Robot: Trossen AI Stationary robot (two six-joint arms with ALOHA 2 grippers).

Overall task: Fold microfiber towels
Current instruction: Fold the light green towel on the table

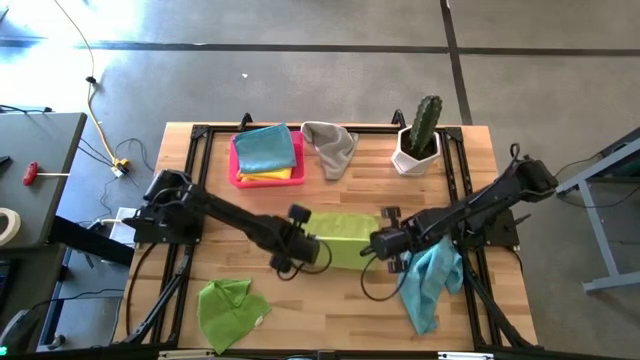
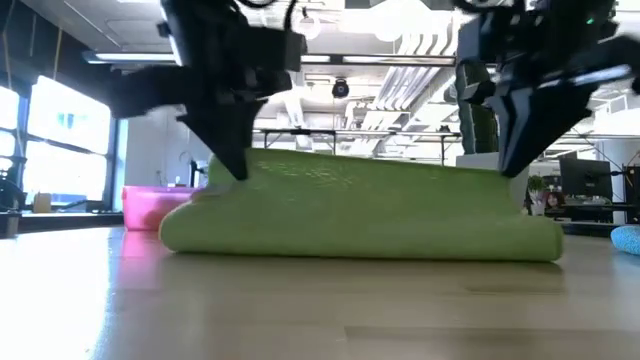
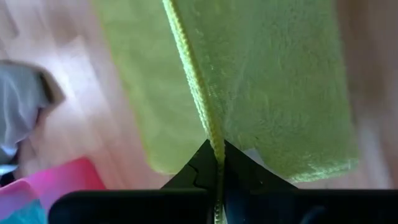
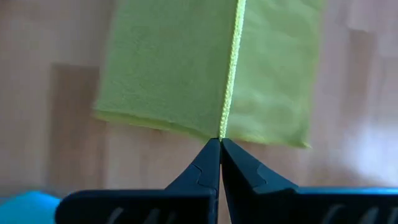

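The pink tray (image 1: 236,172) holds a light blue towel (image 1: 264,147) over a yellow one (image 1: 270,176). Mid-counter (image 1: 345,295), both hands — left hand (image 1: 312,243), right hand (image 1: 383,241) — are clamped on the lime towel's (image 1: 345,236) edge.

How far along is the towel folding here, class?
Done: a blue towel and a yellow one lie in the pink tray. In hand: both arms pinch the lime towel. Left: green, light blue and grey towels lie crumpled.
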